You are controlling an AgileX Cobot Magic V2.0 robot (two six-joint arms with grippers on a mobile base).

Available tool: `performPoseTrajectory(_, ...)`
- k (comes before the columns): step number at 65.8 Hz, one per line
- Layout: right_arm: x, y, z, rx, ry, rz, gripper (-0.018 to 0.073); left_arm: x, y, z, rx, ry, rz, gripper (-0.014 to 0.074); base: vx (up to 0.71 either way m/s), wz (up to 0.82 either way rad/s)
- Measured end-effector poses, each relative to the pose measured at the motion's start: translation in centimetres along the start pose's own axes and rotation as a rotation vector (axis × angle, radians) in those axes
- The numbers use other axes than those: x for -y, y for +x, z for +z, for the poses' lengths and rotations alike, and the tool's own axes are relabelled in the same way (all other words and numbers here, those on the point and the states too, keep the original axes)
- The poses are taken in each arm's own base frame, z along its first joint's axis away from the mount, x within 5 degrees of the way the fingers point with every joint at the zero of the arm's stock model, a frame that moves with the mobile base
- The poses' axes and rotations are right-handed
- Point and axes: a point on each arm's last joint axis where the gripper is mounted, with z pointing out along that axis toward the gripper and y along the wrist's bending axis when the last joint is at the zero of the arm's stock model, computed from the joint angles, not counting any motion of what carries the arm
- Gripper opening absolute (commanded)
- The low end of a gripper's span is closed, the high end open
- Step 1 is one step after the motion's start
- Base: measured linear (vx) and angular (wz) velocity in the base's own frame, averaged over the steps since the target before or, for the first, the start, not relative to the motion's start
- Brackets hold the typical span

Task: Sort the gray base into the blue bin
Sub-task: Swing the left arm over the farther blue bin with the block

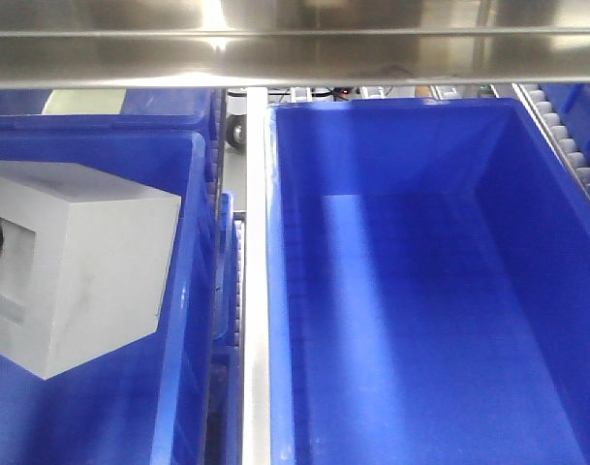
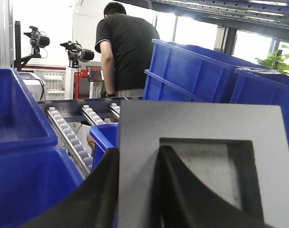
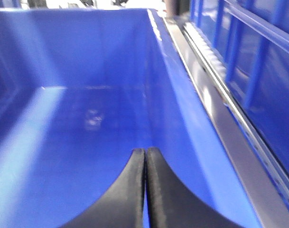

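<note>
L gripper has the gray base over the left blue bin; R gripper idle, closed.

Front view: gray base (image 1: pixel 91 262) is at 9 o'clock, within the outline of the blue bin (image 1: pixel 183 320) there. Can't tell if it's on the bin floor or hanging above it. Your left gripper (image 2: pixel 139 159) is clamped on it, one finger outside the side face and the other inside the recessed window, pinching the wall between. The block is dead ahead of those jaws at 12 o'clock; it's cube-ish, so no real long axis. Right gripper (image 3: pixel 145 153) is pressed fully together w/ nothing in it, over the second bin (image 1: pixel 391 155) at 3 o'clock. A metal rail (image 1: pixel 256 320) runs between the bins. L arm is the one on the job, so prob just lower and let go.
</note>
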Motion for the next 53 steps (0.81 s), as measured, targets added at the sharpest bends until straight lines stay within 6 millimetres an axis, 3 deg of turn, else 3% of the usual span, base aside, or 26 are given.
performPoseTrajectory(53, 0.0, -0.12, -0.01, 0.01, 0.0, 0.0, -0.0005, 0.0, 0.0, 0.0, 0.0, 0.0, 0.0, -0.0007, 0.0, 0.02)
